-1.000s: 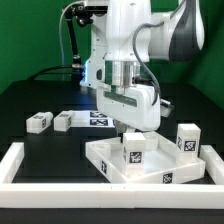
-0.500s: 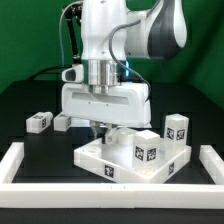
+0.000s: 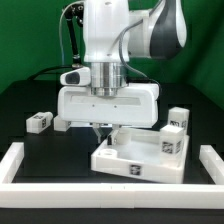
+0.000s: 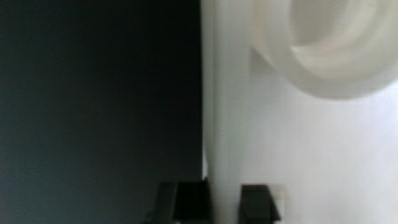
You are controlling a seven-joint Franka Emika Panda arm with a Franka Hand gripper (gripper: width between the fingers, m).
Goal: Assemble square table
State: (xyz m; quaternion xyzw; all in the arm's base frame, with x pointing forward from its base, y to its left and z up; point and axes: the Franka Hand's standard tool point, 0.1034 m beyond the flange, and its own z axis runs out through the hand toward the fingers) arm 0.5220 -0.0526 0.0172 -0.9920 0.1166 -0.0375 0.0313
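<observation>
The white square panel [image 3: 138,158] with a raised rim lies on the black table at front centre. My gripper [image 3: 101,130] is shut on its rim midway along the side at the exterior view's left. In the wrist view the rim [image 4: 267,130] runs between my fingers [image 4: 178,201], my gripper [image 4: 219,202] closes on it, and a round corner socket [image 4: 338,50] shows. One tagged leg block [image 3: 170,145] stands at the panel's right end, another [image 3: 178,120] just behind it. Two more leg blocks [image 3: 40,121] [image 3: 62,123] lie at the left.
Long white bars frame the work surface at the left [image 3: 18,162], along the front [image 3: 100,196] and at the right [image 3: 212,165]. The arm's wide white hand [image 3: 108,105] hangs over the panel's back edge. Black cables run behind the arm.
The panel has turned and slid with my gripper, from a diamond pose to nearly square with the front bar. Of the two leg blocks by it, the front one has shifted towards the exterior view's right, the other back and slightly left.
</observation>
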